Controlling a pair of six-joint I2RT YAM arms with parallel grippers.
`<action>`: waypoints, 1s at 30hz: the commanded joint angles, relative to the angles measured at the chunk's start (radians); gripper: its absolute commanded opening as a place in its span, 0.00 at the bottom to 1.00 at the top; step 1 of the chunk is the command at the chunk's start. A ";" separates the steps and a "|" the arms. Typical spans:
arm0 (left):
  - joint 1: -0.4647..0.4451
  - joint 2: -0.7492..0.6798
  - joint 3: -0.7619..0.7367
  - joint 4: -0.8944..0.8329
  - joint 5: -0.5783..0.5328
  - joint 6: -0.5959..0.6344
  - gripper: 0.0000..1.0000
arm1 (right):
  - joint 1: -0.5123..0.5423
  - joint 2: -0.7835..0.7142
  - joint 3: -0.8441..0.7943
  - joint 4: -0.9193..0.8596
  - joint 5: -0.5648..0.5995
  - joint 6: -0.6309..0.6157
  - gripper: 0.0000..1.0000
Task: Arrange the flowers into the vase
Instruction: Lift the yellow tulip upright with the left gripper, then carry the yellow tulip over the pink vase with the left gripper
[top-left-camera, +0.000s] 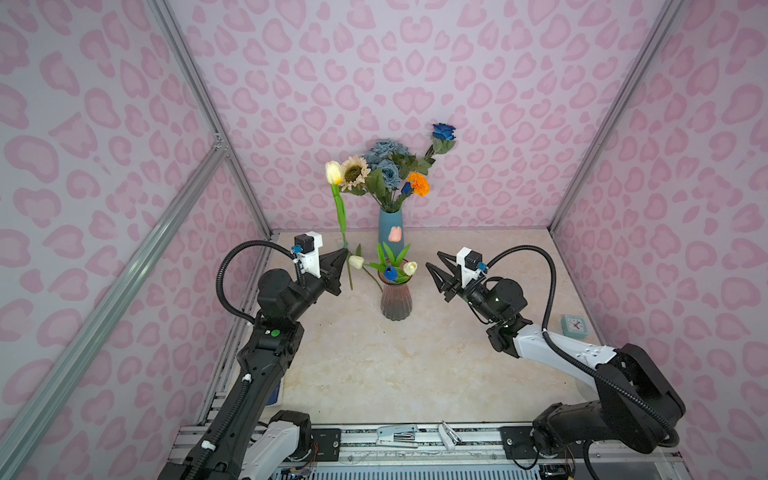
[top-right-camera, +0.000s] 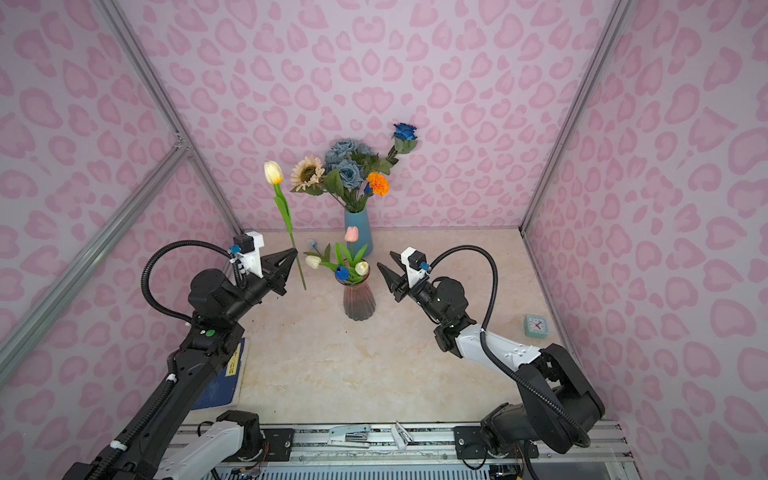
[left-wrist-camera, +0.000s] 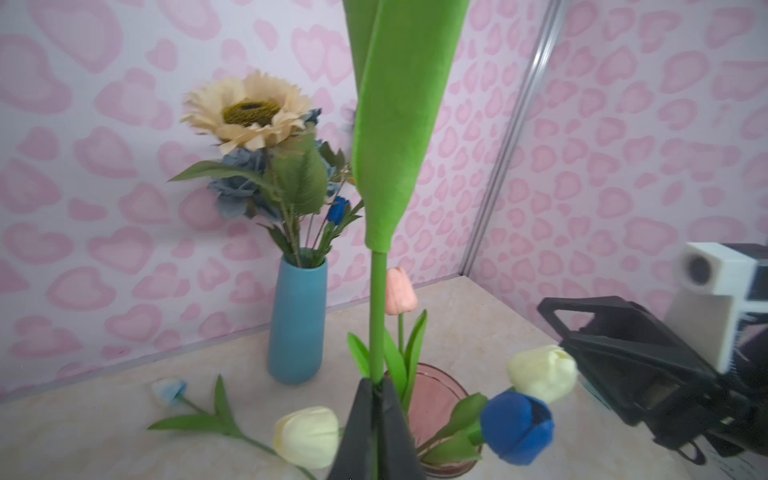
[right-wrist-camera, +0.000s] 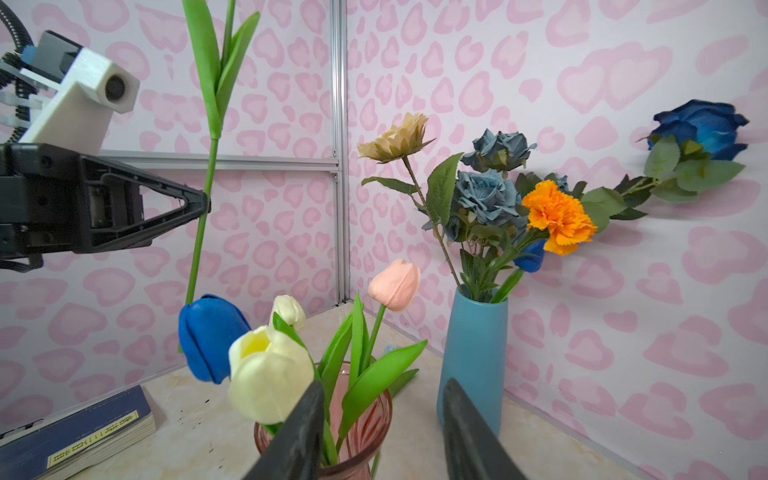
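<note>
beside the pink vase (top-left-camera: 396, 301), on the left arm's side, left gripper (top-left-camera: 345, 250) is clamped mid-stem on the held tulip (top-left-camera: 341, 210), upright, foot outside the rim. right gripper (top-left-camera: 434, 260), opposite side, jaws apart, empty. risk: the stem snags the seated tulips (top-left-camera: 409, 268) or tips the vase.

You're looking into a lab test booth: aluminium framing (top-left-camera: 218, 143) holds pink heart-print wall panels (top-left-camera: 415, 62) around a marble-look counter (top-left-camera: 395, 365), with two robot arms (top-left-camera: 249, 374) mounted on a rail (top-left-camera: 478, 432).
</note>
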 joint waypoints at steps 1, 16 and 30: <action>-0.033 0.008 -0.010 0.220 0.090 -0.027 0.03 | 0.007 0.000 0.008 0.026 0.009 -0.024 0.47; -0.157 0.173 -0.050 0.449 0.027 -0.032 0.03 | 0.009 -0.056 -0.039 0.046 0.029 -0.040 0.47; -0.169 0.276 -0.078 0.603 -0.036 -0.032 0.03 | 0.009 -0.084 -0.058 0.067 0.028 -0.043 0.48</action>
